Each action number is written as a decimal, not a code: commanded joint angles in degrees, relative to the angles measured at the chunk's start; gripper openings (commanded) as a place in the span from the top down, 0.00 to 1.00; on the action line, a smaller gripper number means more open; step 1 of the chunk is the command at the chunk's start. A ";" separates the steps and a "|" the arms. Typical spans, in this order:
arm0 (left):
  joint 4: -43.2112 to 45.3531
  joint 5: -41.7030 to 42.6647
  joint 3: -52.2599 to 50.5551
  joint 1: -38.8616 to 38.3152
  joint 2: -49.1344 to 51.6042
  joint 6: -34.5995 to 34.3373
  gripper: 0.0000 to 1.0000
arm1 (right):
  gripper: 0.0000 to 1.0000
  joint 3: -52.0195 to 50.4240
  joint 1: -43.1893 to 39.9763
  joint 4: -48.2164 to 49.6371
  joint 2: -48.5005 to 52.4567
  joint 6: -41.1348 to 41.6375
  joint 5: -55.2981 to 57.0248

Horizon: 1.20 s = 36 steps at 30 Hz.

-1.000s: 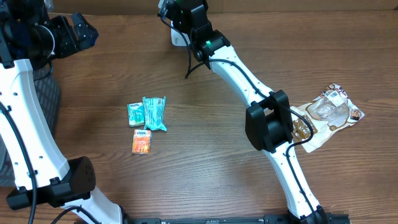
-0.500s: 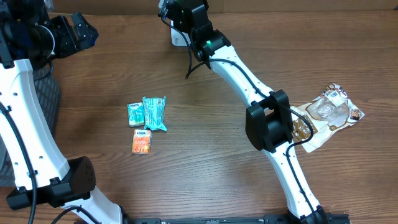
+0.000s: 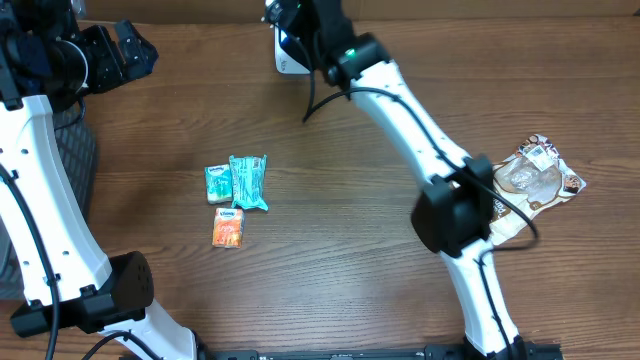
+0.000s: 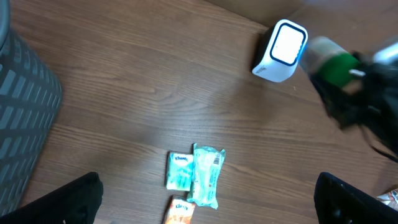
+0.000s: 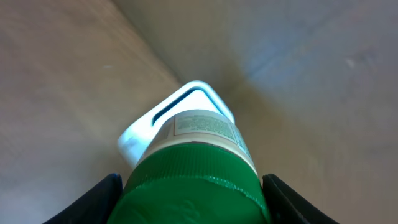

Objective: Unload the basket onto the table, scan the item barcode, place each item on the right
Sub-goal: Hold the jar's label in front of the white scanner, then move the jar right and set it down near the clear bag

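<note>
At 9 o'clock a grey ribbed basket (image 3: pixel 78 160) is running off the bench (image 3: pixel 330 280) edge, so I am seeing only part of it. My left gripper (image 4: pixel 207 178) is hanging near 10 o'clock with its jaws spread wide and holding nothing. Only its dark fingers (image 4: pixel 74 202) are showing, in the bottom corners of its own camera.

Just left of centre, two teal packets (image 3: pixel 248 180) are lying side by side, touching. An orange packet (image 3: pixel 228 229) is lying just beside them at their 6 o'clock. The print on all three is too small to read.

At 12 o'clock the white scanner (image 4: pixel 281 51) is standing near the far edge. My right gripper (image 5: pixel 193 198) is clamping the green-capped bottle (image 5: pixel 205 129), whose far end is pointing at the scanner. I cannot tell whether they are touching. From above, my own wrist is hiding the bottle. In the left wrist view it is showing only as a blur, and its label print is unreadable.

At 3 o'clock a snack bag (image 3: pixel 535 178) is lying partly under my right arm.
</note>
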 commanded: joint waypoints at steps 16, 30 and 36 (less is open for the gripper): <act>0.07 -0.26 0.44 -0.02 -0.66 -0.59 0.00 | 0.68 -8.50 -12.87 -51.80 -16.79 35.65 -9.44; 0.07 -0.26 0.44 -0.02 -0.66 -0.59 0.00 | 0.68 -32.68 -25.97 -37.79 -16.79 39.67 -9.44; 0.07 -0.26 0.44 -0.02 -0.66 -0.59 0.00 | 0.68 -32.68 -29.62 -35.76 -16.79 40.96 -9.46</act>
